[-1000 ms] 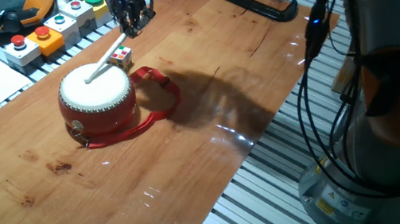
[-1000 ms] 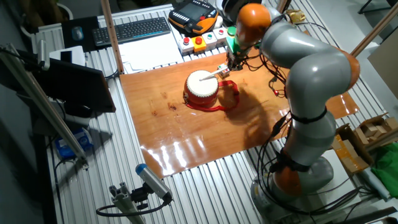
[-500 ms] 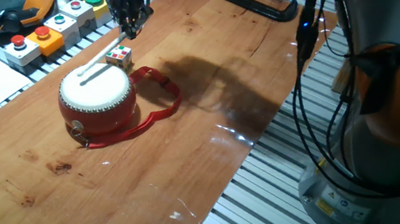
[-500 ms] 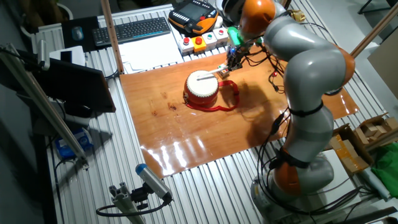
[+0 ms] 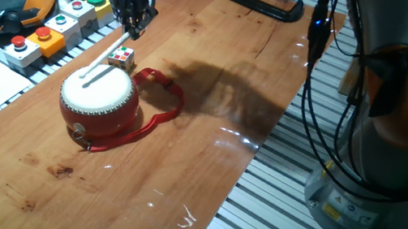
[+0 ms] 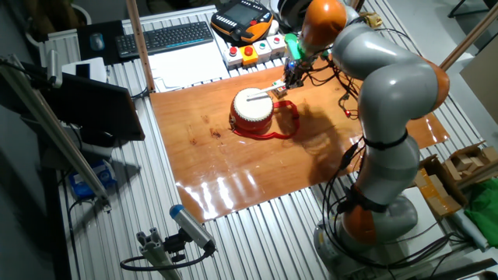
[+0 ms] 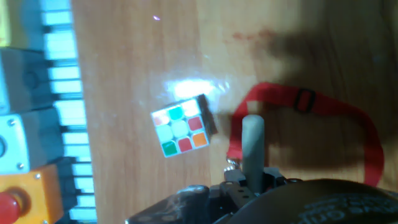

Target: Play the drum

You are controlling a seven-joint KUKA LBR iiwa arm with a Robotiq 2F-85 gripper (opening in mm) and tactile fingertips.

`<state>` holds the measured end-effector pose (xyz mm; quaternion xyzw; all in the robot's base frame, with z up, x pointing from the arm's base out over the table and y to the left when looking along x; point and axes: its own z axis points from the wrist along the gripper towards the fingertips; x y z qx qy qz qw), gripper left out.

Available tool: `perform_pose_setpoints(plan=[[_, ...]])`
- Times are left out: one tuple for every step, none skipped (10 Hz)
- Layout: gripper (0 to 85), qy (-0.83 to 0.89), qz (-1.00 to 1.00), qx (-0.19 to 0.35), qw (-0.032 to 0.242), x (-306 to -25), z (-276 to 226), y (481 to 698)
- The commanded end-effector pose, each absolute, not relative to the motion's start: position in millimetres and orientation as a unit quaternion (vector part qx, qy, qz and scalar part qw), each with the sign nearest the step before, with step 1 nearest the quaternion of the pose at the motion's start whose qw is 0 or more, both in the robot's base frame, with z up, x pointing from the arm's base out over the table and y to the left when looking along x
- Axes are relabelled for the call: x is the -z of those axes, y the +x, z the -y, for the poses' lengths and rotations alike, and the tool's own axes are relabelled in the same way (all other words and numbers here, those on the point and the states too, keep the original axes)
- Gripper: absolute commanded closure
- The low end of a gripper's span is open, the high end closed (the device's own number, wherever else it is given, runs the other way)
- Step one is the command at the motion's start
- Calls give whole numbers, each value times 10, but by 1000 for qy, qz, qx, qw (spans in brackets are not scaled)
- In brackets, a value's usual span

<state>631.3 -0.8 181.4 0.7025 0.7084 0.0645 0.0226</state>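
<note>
Comparing with a second ago, we see the stick (image 5: 103, 59) still sloping down over the drum (image 5: 99, 98) near the desk's button-box edge, jaws (image 5: 130, 26) clamped on it.

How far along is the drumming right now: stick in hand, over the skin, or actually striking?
Done: the gripper is shut on the white stick, which slopes down over the drum. In hand: the stick's tip lies near the middle of the cream skin; whether it touches I cannot tell. The small cube sits just behind the drum, clear of the stick. Left: the beats themselves; nothing here shows how many have landed.
</note>
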Motion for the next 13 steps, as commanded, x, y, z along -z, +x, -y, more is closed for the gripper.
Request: perform_pose_setpoints(plan=[[843, 700, -709, -49, 76, -1821, 19, 6309], [843, 698, -708, -46, 95, -1828, 26, 6309], [843, 698, -707, -47, 105, -1827, 31, 6310], [843, 698, -708, -48, 96, -1823, 36, 6311], [843, 705, -706, -50, 43, -1816, 35, 6317], [843, 710, -702, -58, 1, -1805, 16, 6315], [843, 713, -698, -65, -23, -1799, -10, 6306], [843, 711, -699, -68, -32, -1799, -23, 6298], [843, 702, -709, -65, -33, -1799, -24, 6297], [843, 697, -713, -63, -30, -1801, -24, 6296], [843, 697, -714, -63, -25, -1804, -26, 6293], [843, 698, -713, -62, -19, -1806, -28, 6290], [843, 693, -718, -58, -2, -1811, -23, 6283]])
